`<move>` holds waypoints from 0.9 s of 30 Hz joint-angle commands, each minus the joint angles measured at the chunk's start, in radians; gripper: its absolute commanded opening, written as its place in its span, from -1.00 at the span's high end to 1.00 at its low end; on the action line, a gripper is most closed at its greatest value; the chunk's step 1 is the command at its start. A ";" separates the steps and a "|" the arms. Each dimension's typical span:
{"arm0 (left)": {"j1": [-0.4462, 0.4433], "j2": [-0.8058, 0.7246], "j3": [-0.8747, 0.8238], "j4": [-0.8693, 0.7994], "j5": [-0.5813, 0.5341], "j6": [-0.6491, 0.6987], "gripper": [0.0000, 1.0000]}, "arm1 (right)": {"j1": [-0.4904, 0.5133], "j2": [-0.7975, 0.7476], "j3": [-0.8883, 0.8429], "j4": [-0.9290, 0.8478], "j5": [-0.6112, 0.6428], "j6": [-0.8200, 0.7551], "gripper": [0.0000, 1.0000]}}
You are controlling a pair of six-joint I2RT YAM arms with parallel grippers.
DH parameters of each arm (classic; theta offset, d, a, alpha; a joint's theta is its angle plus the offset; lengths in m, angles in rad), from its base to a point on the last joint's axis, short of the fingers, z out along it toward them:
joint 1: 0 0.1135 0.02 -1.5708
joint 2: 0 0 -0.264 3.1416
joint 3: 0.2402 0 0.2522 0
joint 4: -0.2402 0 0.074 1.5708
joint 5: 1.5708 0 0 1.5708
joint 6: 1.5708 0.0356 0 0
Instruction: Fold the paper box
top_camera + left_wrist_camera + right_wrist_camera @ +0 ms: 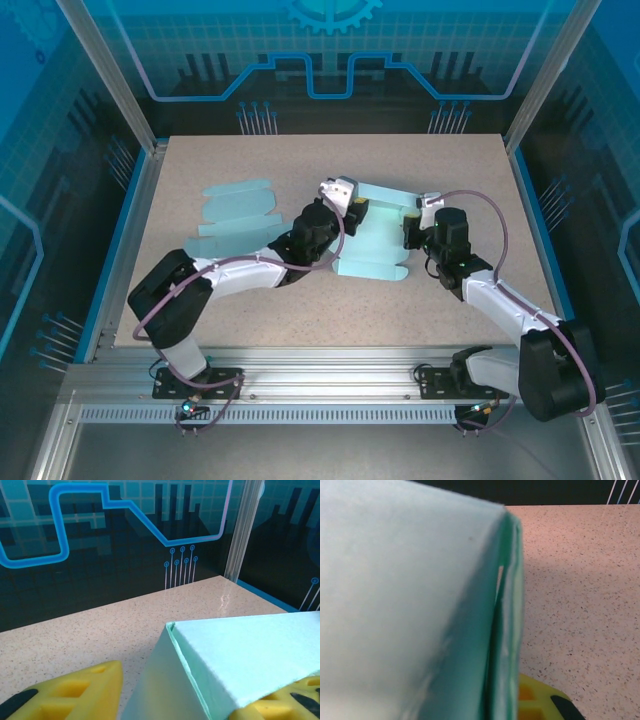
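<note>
Counter (300,312): speckled beige. Flat pale-teal cardboard blank (236,212) lies toward counter's left edge, mid-depth. Aluminium frame rail (330,385) runs along near edge. Dark panel with blue circuit pattern (320,60) behind far edge.

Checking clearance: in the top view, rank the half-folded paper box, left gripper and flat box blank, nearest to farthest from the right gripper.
From the right gripper:
1. half-folded paper box, at its fingertips, centre.
2. left gripper, across the box, leftward.
3. flat box blank, far left.
</note>
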 commanded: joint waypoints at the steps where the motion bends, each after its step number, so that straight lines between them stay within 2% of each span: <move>1: 0.006 -0.060 -0.011 0.069 -0.026 0.023 0.26 | -0.003 0.013 0.001 -0.046 0.033 -0.010 1.00; 8: 0.006 -0.020 -0.014 0.036 -0.083 0.067 0.35 | -0.002 0.009 -0.003 -0.041 0.026 -0.010 1.00; 12: -0.010 0.038 0.022 0.095 -0.248 0.164 0.49 | -0.004 0.004 -0.006 -0.040 0.019 -0.006 1.00; 16: -0.036 0.119 0.081 0.232 -0.416 0.332 0.61 | -0.002 -0.015 -0.010 -0.046 0.005 0.003 1.00; 21: -0.053 0.204 0.148 0.383 -0.551 0.453 0.72 | 0.007 -0.044 -0.007 -0.069 -0.007 0.049 1.00; 27: -0.053 0.262 0.251 0.393 -0.655 0.492 0.72 | 0.078 -0.080 0.045 -0.168 0.020 0.123 1.00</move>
